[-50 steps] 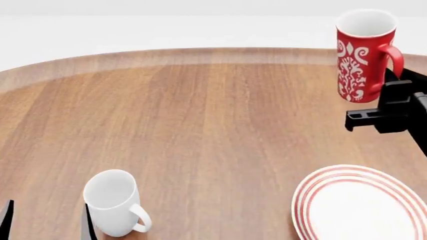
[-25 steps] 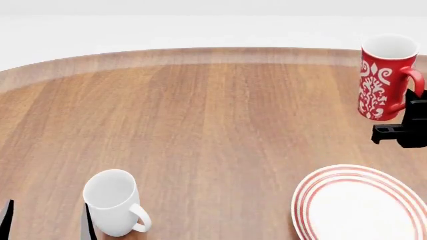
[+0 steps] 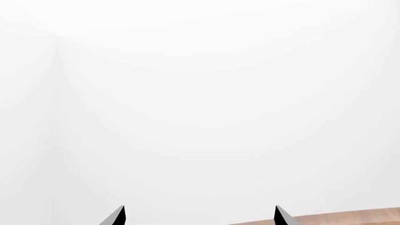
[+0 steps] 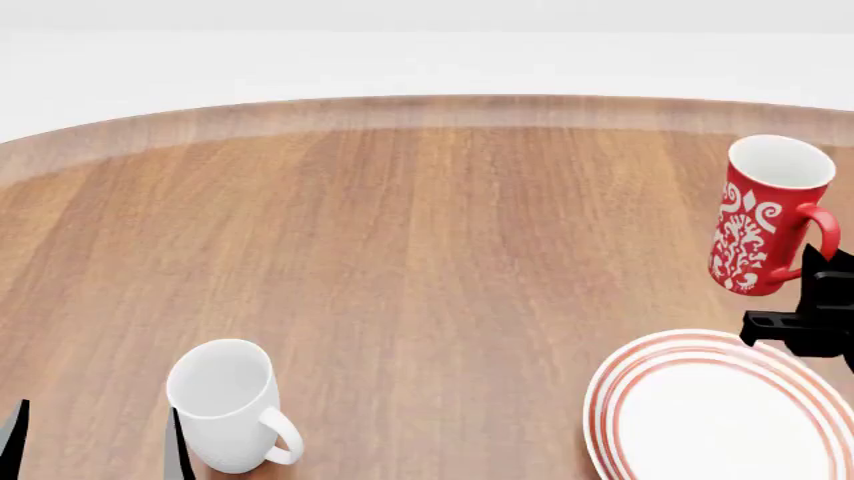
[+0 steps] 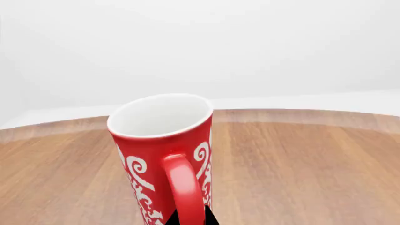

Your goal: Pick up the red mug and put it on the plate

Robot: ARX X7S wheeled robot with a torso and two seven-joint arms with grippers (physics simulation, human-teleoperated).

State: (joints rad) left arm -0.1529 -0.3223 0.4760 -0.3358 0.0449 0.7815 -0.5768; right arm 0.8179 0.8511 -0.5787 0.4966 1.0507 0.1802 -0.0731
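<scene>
The red mug (image 4: 761, 215), tall with white patterning and a white inside, hangs tilted in the air at the right, just beyond the far rim of the plate (image 4: 727, 410). My right gripper (image 4: 814, 305) is shut on its red handle (image 5: 184, 187); in the right wrist view the two black fingertips (image 5: 209, 218) pinch the handle's lower part, and the mug (image 5: 156, 154) fills the middle. The plate is round, white, with red rings, at the lower right. My left gripper (image 4: 94, 445) is open and empty at the lower left, its fingertips (image 3: 119, 216) wide apart.
A plain white mug (image 4: 227, 405) stands at the lower left, right next to my left gripper's inner fingertip. The round wooden table (image 4: 400, 250) has a raised rim (image 4: 400, 110) at the far side, with white floor beyond it.
My right gripper has carried the red mug down and a little right, from high over the far rim to just beyond the plate's edge. The left arm has not moved.
</scene>
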